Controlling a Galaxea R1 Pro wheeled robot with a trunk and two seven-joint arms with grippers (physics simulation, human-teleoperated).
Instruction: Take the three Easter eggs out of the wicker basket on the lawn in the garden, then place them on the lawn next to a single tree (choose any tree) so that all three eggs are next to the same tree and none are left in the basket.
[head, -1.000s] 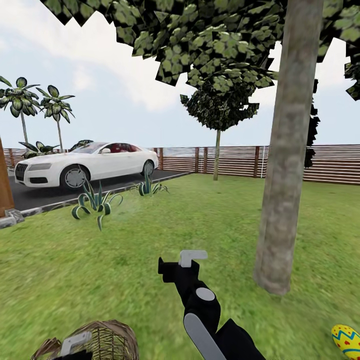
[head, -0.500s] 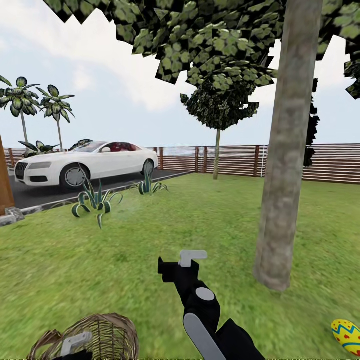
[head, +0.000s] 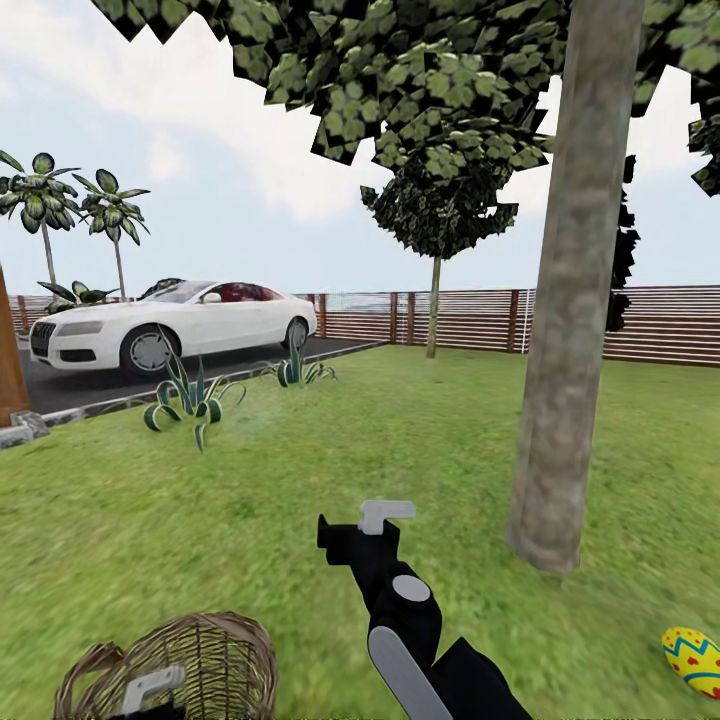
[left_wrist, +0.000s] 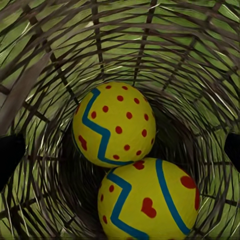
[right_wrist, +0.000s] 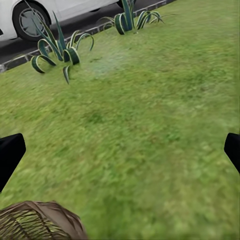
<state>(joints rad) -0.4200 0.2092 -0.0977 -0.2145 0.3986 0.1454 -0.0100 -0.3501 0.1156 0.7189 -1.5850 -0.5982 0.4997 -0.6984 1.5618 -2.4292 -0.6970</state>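
Two yellow Easter eggs with blue zigzags and red marks, one (left_wrist: 114, 124) and another (left_wrist: 150, 200), lie touching in the bottom of the wicker basket (left_wrist: 60, 60). My left gripper (left_wrist: 120, 152) hangs over them, open, its dark fingertips (left_wrist: 10, 157) wide apart. In the head view the basket (head: 215, 660) sits on the lawn (head: 300, 470) at the lower left. A third egg (head: 692, 660) lies on the grass at the lower right, close to the thick tree (head: 565, 350). My right gripper (head: 355, 530) is held out over grass, open and empty (right_wrist: 120, 150).
A white car (head: 170, 325) stands on the dark driveway (head: 90, 385) at the far left, behind spiky plants (head: 190, 400). A brown slat fence (head: 470, 320) and a thin tree (head: 435, 300) close the back. Grass stretches around the trunk.
The whole head view has shifted slightly, so more of the basket shows at the lower left. Both arms keep their places in the picture.
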